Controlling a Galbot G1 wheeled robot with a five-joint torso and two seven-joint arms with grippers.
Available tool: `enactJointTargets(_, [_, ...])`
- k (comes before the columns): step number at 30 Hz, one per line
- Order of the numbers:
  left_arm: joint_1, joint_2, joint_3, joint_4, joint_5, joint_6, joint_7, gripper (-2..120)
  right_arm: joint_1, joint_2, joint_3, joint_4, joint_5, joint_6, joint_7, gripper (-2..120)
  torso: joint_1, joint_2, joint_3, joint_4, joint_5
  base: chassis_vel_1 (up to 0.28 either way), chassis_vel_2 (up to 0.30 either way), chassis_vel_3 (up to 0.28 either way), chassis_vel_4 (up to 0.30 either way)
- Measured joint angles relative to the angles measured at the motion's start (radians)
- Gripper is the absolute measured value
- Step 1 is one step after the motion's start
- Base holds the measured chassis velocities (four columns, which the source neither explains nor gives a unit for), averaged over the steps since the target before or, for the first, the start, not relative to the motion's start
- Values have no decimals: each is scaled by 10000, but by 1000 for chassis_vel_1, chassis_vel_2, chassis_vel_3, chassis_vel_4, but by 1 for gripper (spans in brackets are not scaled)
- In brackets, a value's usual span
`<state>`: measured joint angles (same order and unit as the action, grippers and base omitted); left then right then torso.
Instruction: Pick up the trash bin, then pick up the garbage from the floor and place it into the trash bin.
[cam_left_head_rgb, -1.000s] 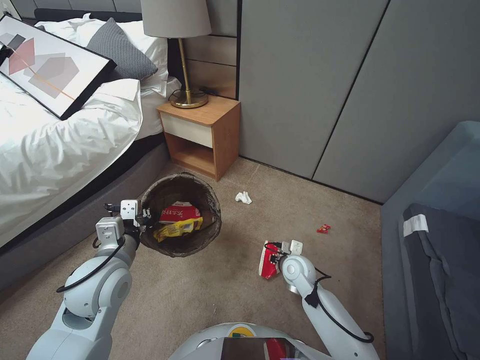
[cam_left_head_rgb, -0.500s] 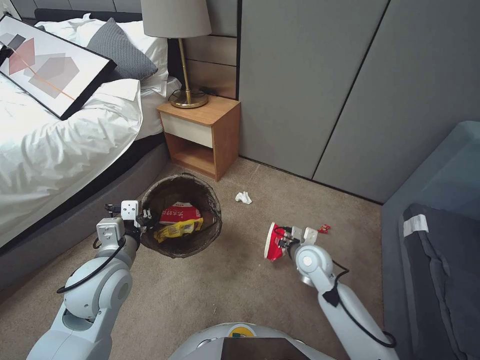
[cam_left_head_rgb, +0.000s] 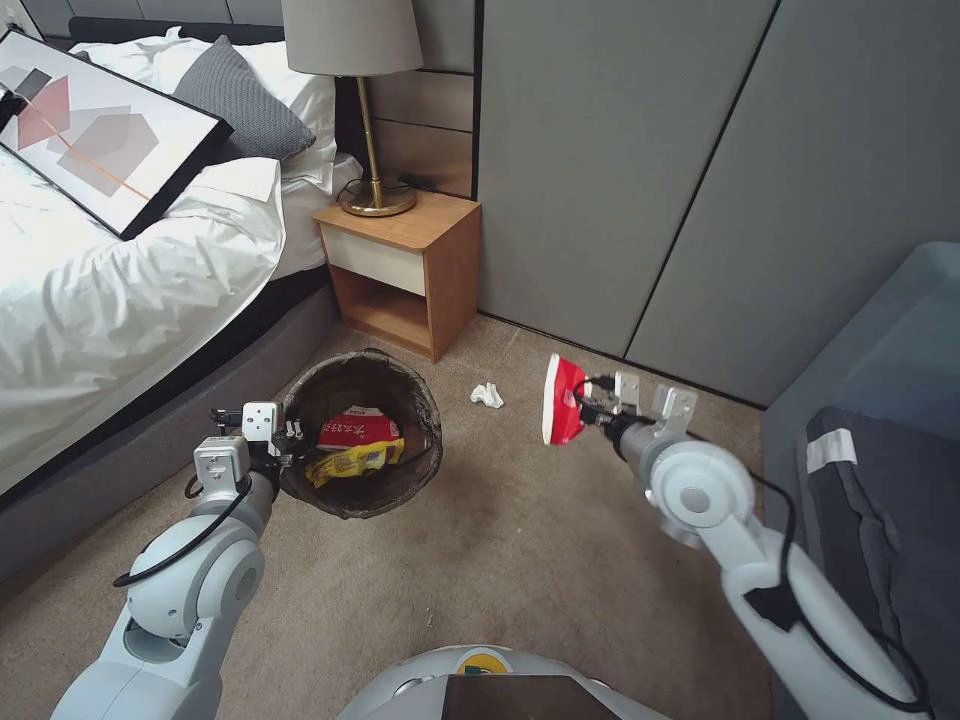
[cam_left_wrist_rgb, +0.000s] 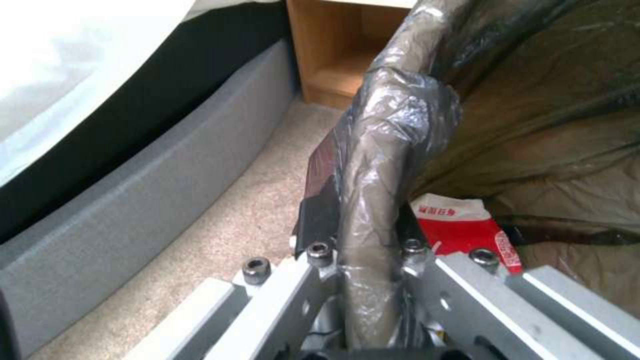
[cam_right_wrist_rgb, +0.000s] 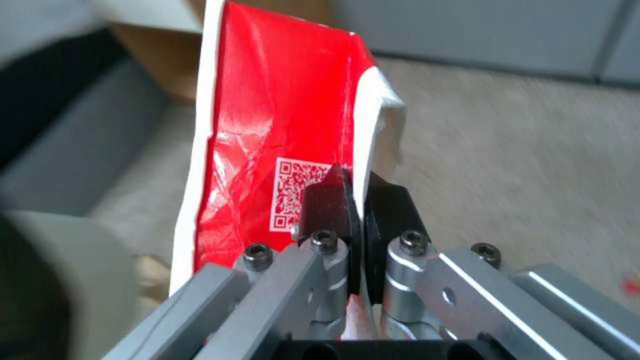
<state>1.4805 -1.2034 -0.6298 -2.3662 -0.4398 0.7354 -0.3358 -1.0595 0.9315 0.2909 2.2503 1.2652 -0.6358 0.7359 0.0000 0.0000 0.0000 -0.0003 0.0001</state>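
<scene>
Head view: right gripper pinches red wrapper between closed jaws, above carpet; left gripper clamps trash bin rim.

The trash bin hides its own white wall under the bag. The lamp is cut off at the top edge.

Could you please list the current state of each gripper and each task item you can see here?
left gripper: shut on the trash bin's rim, beside the bed.
trash bin: upright, bag-lined, holding a red and a yellow wrapper.
right gripper: shut on the red wrapper, raised to the bin's right.
red wrapper: held in the air, clear of the carpet.
white tissue: crumpled on the carpet.
</scene>
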Motion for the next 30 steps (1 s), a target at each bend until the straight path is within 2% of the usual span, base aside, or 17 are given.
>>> enactJointTargets(8, [14, -42, 73, 67, 77, 0, 3, 0, 1443, -808, -231, 1110, 1289, -24, -70, 0, 0, 0, 1, 3, -1, 0, 0, 0, 0])
enactJointTargets(12, [13, -56, 50, 142, 115, 0, 9, 0, 3008, -1124, -474, 1635, 2548, -117, 238, 0, 0, 0, 1, 3, 0, 0, 0, 0, 0])
enactJointTargets(13, [13, -56, 50, 142, 115, 0, 9, 0, 3008, -1124, -474, 1635, 2548, -117, 238, 0, 0, 0, 1, 3, 0, 0, 0, 0, 0])
enactJointTargets(16, [-6, -55, 21, 219, 119, 0, 12, 0, 4200, -1401, -560, 2022, 3807, -130, 351, 0, 0, 0, 1, 3, -1, 0, 0, 0, 0])
enactJointTargets(21, [-55, -50, 55, 323, 118, 0, 22, 0, 5445, -1603, -1020, 2073, 4926, -81, 280, 0, 0, 0, 0, 0, 0, 0, 0, 0, 0])
enactJointTargets(24, [-127, -50, 80, 412, 117, 0, 26, 0, 7007, -1475, -2102, 1652, 5551, 90, 177, 0, 0, 0, 0, 0, 0, 0, 0, 0, 0])
enactJointTargets(25, [-127, -50, 80, 412, 117, 0, 26, 0, 7007, -1475, -2102, 1652, 5551, 90, 177, 0, 0, 0, 0, 0, 0, 0, 0, 0, 0])
enactJointTargets(28, [-186, -52, 82, 521, 115, 0, 34, 0, 8677, -918, -3603, 1230, 6065, 267, 432, 0, 0, 0, 0, 4, -4, 0, 0, 0, 0])
enactJointTargets(29, [-186, -52, 82, 521, 115, 0, 34, 0, 8677, -918, -3603, 1230, 6065, 267, 432, 0, 0, 0, 0, 4, -4, 0, 0, 0, 0])
enactJointTargets(30, [-198, -51, 64, 557, 115, 0, 36, 0, 9134, -656, -4231, 1063, 6203, 321, 597, 0, 0, 0, 1, 5, -5, 0, 0, 0, 0])
